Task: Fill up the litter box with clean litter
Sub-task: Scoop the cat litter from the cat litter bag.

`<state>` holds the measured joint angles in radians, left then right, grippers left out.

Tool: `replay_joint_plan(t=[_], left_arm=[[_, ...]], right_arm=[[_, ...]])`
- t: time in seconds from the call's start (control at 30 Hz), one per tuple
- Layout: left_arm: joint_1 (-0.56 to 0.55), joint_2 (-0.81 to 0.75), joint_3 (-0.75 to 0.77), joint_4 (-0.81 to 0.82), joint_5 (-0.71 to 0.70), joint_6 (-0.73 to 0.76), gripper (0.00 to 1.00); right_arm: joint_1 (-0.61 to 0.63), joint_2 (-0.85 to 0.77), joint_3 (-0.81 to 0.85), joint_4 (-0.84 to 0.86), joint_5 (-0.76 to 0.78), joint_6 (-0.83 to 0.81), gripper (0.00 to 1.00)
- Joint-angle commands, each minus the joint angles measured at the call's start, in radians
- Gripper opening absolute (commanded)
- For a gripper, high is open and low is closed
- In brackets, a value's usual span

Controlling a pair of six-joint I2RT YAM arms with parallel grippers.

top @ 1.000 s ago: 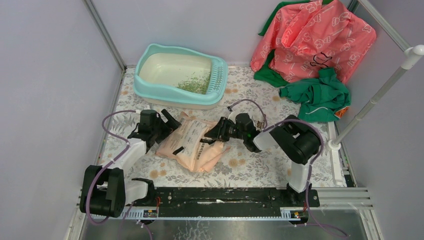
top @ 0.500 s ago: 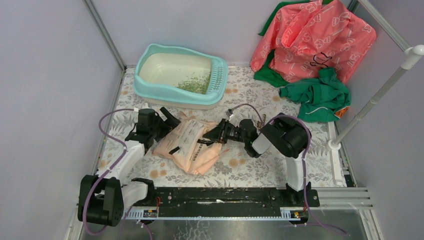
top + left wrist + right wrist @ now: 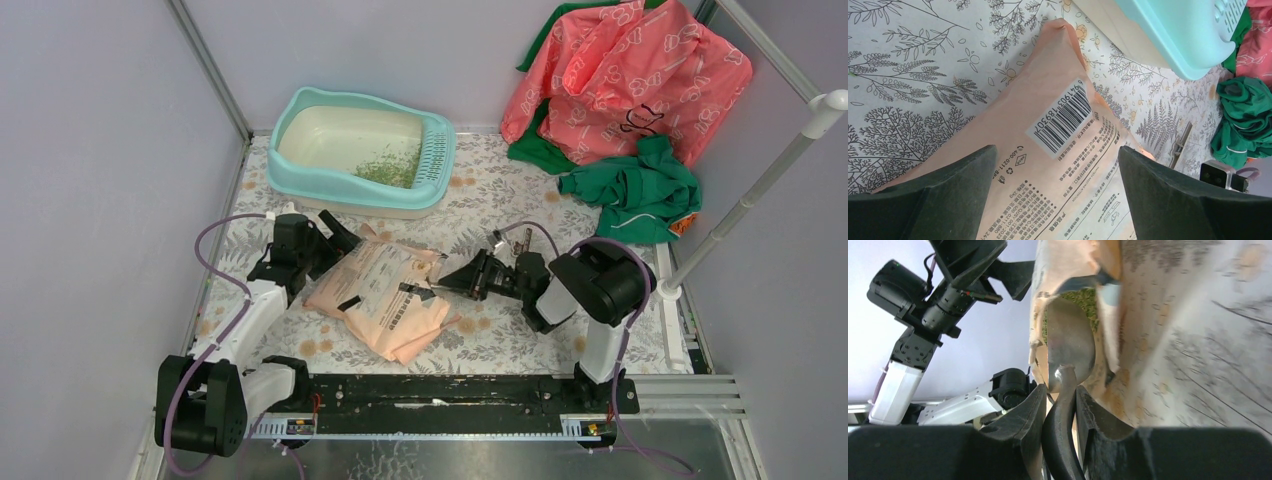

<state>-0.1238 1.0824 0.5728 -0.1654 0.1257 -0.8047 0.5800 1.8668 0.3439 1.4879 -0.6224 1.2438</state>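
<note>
The light-teal litter box [image 3: 300,180] stands at the back left, with a thin patch of green clean litter [image 3: 390,166] by its grille end. A peach bag [image 3: 375,295] lies flat in front of it. My left gripper [image 3: 335,242] is open above the bag's barcode end [image 3: 1063,125], and its fingers [image 3: 948,195] straddle the bag without touching it. My right gripper [image 3: 452,279] is shut on the handle of a grey scoop [image 3: 1068,345]. The scoop's bowl sits at the bag's open mouth, where more green litter [image 3: 1083,299] shows.
A pink printed cloth [image 3: 625,75] and a crumpled green cloth [image 3: 635,190] are piled at the back right. A white pole [image 3: 750,200] slants along the right edge. A floral mat [image 3: 520,330] covers the table. Purple walls close in the left and back.
My right gripper has drawn back to the right with the scoop, and the bag's mouth end has shifted a little with it. The left arm has barely moved.
</note>
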Motion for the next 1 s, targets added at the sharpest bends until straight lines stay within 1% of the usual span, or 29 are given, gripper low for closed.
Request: replay_joint_plan(t=[0.0, 0.13, 0.47, 0.8, 0.97], left_arm=[[0.001, -0.004, 0.039, -0.001, -0.01, 0.021, 0.99], [0.001, -0.004, 0.045, -0.006, -0.009, 0.024, 0.99], [0.002, -0.008, 0.053, -0.014, -0.008, 0.027, 0.99], [0.003, -0.011, 0.062, -0.019, -0.008, 0.029, 0.99], [0.003, -0.011, 0.065, -0.021, -0.004, 0.03, 0.99]], right_arm=[[-0.078, -0.043, -0.065, 0.193, -0.042, 0.023, 0.0], [-0.14, -0.057, -0.128, 0.212, -0.058, 0.024, 0.0], [-0.264, -0.127, -0.232, 0.182, -0.112, -0.009, 0.0], [-0.346, -0.154, -0.318, 0.196, -0.168, -0.01, 0.0], [-0.371, -0.224, -0.343, 0.127, -0.178, -0.037, 0.0]])
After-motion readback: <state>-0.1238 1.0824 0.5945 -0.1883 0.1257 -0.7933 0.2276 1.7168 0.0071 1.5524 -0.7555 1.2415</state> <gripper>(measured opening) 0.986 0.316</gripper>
